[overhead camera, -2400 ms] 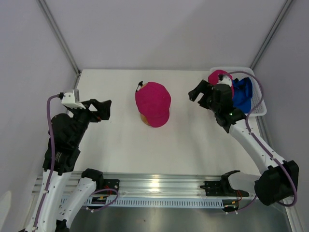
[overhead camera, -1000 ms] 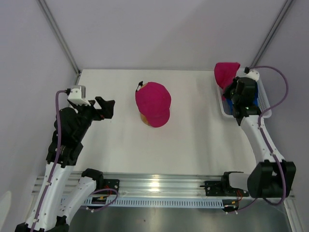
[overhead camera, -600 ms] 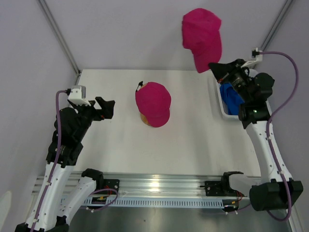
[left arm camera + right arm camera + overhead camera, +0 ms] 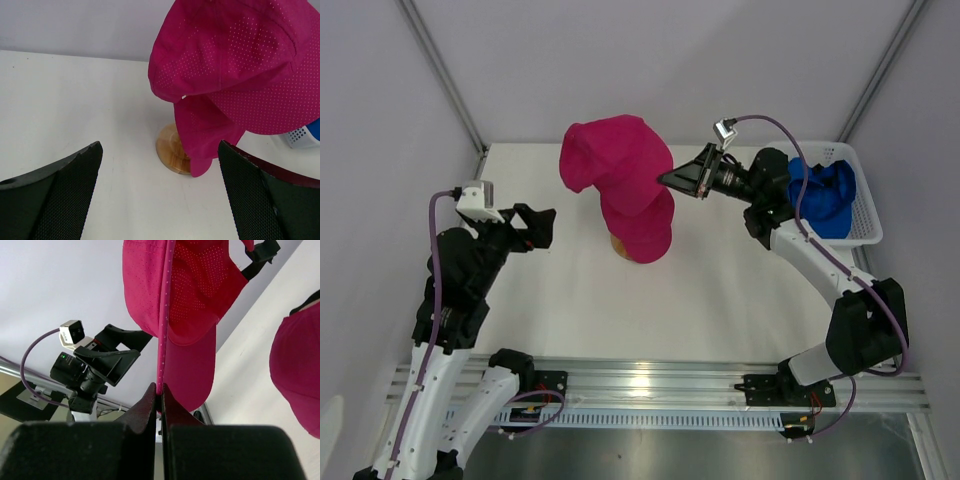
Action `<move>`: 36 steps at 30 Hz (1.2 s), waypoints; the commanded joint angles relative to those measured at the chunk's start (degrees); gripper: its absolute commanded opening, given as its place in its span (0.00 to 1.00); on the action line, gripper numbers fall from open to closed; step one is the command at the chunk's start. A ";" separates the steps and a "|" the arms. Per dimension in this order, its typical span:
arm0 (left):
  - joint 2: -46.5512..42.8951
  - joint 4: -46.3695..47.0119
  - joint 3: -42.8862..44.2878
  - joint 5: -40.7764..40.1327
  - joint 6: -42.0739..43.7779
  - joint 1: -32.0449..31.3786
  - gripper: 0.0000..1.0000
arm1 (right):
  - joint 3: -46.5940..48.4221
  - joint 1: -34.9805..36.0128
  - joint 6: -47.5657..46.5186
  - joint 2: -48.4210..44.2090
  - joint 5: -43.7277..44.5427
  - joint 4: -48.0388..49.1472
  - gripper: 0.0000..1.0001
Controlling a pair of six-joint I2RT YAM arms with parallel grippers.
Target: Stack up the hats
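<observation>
Parks left hand (image 4: 542,230) at nine o'clock, fingers spread, out of the way. Hangs dangling pink cap (image 4: 610,160) over seated pink cap (image 4: 645,228) on stand (image 4: 170,149) at centre, seemingly lined up for stacking. Pinches its edge in right hand (image 4: 159,391). Leaves blue caps (image 4: 825,195) in basket (image 4: 867,236) at two o'clock, likely next.

White table (image 4: 720,290) bears wooden stand (image 4: 170,149), mesh basket (image 4: 856,228).

Nothing readable for you in any view, no legible text, label, brand, number or sign, held pink hat (image 4: 190,280) just plain perforated fabric, small camera box (image 4: 475,197) on the left arm too small to read
</observation>
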 commanded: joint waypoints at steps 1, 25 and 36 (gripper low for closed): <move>-0.28 0.92 1.05 0.23 0.68 -0.26 0.99 | -1.95 0.02 2.96 -3.48 -1.40 2.08 0.00; -0.28 0.92 0.96 0.85 0.68 -0.26 1.00 | -20.68 -9.65 -3.47 -3.85 3.71 -5.41 0.00; 0.25 1.10 0.87 0.85 0.94 -0.26 0.99 | -24.37 -9.47 -7.87 5.20 5.65 -6.82 0.00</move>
